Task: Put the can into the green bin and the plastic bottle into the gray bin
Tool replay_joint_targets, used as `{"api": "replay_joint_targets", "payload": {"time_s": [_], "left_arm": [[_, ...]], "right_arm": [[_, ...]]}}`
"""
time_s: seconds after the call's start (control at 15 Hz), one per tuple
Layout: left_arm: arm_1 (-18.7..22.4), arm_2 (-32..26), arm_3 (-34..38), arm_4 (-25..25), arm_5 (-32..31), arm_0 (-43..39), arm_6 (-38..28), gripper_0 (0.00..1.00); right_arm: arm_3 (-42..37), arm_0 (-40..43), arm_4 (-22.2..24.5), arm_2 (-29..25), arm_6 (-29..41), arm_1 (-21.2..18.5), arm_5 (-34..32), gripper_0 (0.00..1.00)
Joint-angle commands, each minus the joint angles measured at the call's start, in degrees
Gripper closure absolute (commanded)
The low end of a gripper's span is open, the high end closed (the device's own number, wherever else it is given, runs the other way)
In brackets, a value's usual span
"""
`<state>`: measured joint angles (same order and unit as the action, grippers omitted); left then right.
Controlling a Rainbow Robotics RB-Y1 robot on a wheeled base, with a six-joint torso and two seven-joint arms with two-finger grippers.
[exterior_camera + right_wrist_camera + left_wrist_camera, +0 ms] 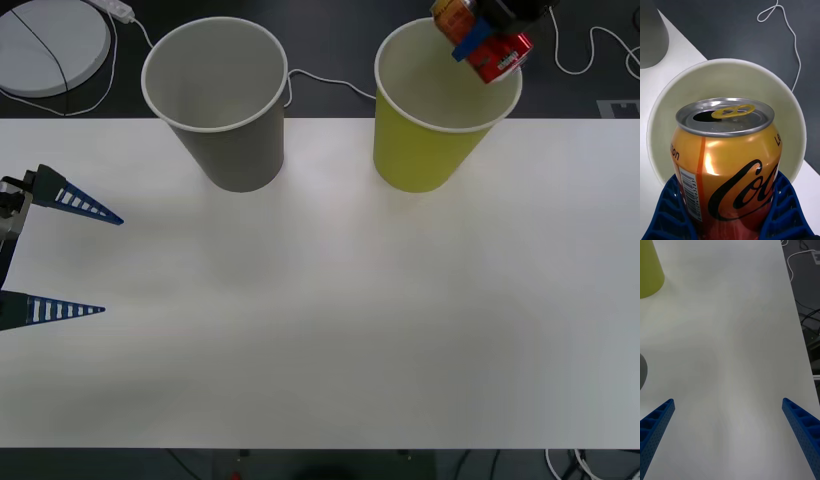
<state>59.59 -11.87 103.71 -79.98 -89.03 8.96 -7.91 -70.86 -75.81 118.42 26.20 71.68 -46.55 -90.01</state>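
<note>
- Gray bin (222,100) and green bin (435,110) upright, side by side at far edge of white desk (330,320); white cables (600,45) on floor behind.
- Right end effector (478,38) clamped on tilted can (490,45), above green bin's open mouth.
- Left end effector (75,258) spread wide, gripping nothing, low over desk's left side.

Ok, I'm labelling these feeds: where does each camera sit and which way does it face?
Front: above the arms, looking down at the white table; left claw open, right claw holding the small orange drink can.
Right wrist: over the yellow-green cup-shaped bin, can clamped.
Left wrist: along the table.
Shared: all see the green bin.
</note>
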Motion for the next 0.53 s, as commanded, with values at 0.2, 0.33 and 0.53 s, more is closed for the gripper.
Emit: {"api": "replay_joint_targets", "payload": {"time_s": [0.2, 0.33, 0.53], "left_arm": [[0.0, 0.0, 0.0, 0.0, 0.0, 0.0, 0.0, 0.00], [0.0, 0.0, 0.0, 0.0, 0.0, 0.0, 0.0, 0.00], [0.0, 0.0, 0.0, 0.0, 0.0, 0.0, 0.0, 0.00]], "right_arm": [[0.0, -0.4, 0.8, 0.0, -2.4, 0.5, 0.0, 0.46], [0.0, -0.4, 0.7, -0.1, -3.3, 0.5, 0.0, 0.00], [-0.1, -0.6, -1.3, -0.1, -4.5, -0.6, 0.0, 0.00]]}}
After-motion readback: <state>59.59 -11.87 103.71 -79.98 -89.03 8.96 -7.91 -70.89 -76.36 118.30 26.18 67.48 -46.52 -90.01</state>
